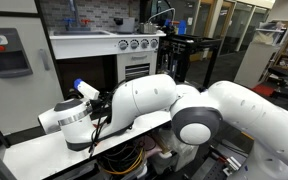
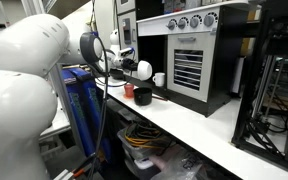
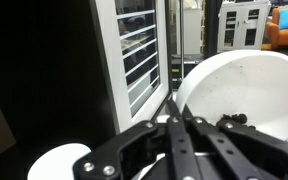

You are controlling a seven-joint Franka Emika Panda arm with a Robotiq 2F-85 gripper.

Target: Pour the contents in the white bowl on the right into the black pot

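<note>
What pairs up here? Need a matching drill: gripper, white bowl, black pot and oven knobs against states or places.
Things:
1 gripper
2 white bowl
3 black pot
4 oven knobs

States or places:
A on the table beside the orange cup
B dark bits inside
C lined up in a row
D shut on a rim

Pairs: 1-D, 2-B, 3-A, 4-C

The bowl (image 3: 242, 85) is white, the pot (image 2: 143, 98) black, the cup (image 2: 129, 91) orange.
</note>
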